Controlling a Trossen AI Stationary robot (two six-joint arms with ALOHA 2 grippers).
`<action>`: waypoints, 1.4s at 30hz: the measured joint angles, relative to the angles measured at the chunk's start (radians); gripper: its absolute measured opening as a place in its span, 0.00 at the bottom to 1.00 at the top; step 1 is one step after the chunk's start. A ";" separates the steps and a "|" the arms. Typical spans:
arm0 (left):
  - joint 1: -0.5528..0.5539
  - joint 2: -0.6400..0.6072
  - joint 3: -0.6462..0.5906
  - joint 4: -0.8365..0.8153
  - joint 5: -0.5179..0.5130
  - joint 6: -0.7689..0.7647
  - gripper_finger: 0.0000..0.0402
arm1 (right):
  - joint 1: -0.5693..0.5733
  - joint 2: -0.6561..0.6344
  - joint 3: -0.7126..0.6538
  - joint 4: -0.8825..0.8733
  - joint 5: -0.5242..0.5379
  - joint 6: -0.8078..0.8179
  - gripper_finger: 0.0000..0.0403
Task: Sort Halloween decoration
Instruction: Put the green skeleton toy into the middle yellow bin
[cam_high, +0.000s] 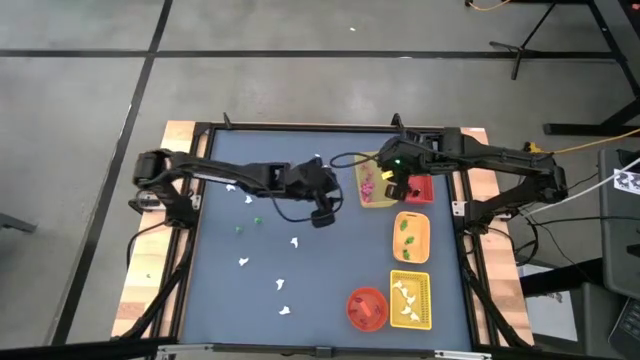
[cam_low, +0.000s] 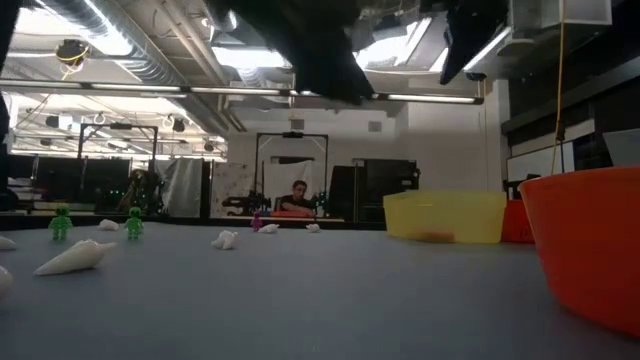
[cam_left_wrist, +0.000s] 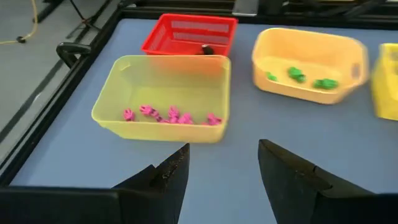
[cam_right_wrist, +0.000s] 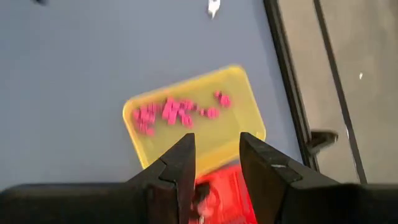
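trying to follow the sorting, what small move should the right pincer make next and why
Probably ease the right pincer down toward the red tray. It hangs over the border of the yellow tray and the red one, nothing seems to sit between its fingers, and the red tray holds a dark piece.

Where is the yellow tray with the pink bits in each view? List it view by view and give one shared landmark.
High view: yellow tray, upper right of centre.
Low view: right of centre, before the orange bowl.
Left wrist view: centre-left, ahead of the left gripper.
Right wrist view: centre, above the right gripper.
Landmark: red tray beside it.
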 joint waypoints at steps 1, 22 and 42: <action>-0.011 -0.028 0.000 -0.032 -0.001 -0.012 0.43 | 0.000 0.005 -0.001 0.030 0.001 -0.009 0.31; -0.368 -0.443 -0.181 -0.305 -0.297 -0.341 0.43 | 0.000 0.274 -0.001 0.623 -0.163 -0.290 0.31; -0.486 -0.461 -0.528 -0.555 -0.187 -0.875 0.43 | 0.000 0.476 -0.001 0.629 -0.164 -0.290 0.31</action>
